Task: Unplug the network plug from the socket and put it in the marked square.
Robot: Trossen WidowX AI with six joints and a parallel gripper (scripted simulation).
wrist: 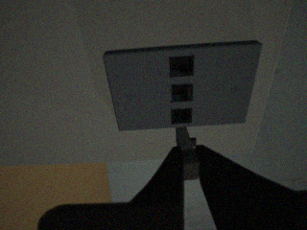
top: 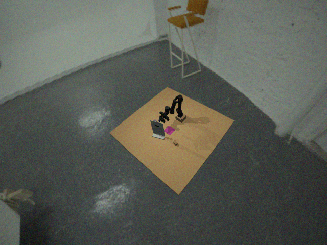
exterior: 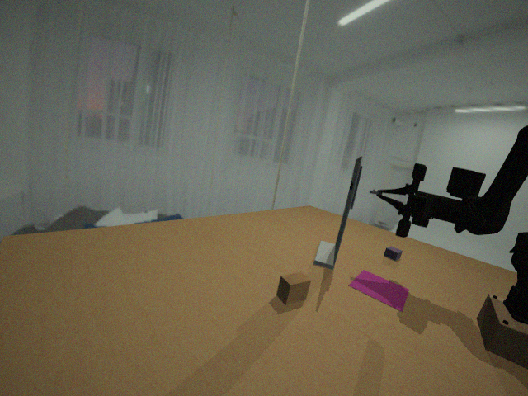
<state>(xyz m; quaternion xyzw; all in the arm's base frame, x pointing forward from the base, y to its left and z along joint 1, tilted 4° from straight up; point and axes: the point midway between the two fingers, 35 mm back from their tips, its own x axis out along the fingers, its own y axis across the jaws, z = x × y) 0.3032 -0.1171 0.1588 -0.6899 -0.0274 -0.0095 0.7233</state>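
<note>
My gripper (exterior: 374, 192) (wrist: 187, 152) is shut on the small grey plug (wrist: 182, 138), whose front end sticks out past the fingertips. The plug is out of the panel, with a gap between its tip and the panel's face in the exterior view. The upright grey panel (top: 157, 129) (exterior: 344, 217) (wrist: 139, 91) stands on its light foot. Three dark square sockets show on it in the wrist view, all without a plug. The magenta marked square (top: 169, 130) (exterior: 379, 289) lies flat on the table on the arm's side of the panel, below and nearer the arm's base than the gripper.
A brown block (top: 175, 143) (exterior: 294, 288) stands on the table (top: 174, 168) (exterior: 128, 298) to one side of the panel. A small purple block (top: 155, 120) (exterior: 393, 253) lies on the other side, beyond the magenta square in the exterior view.
</note>
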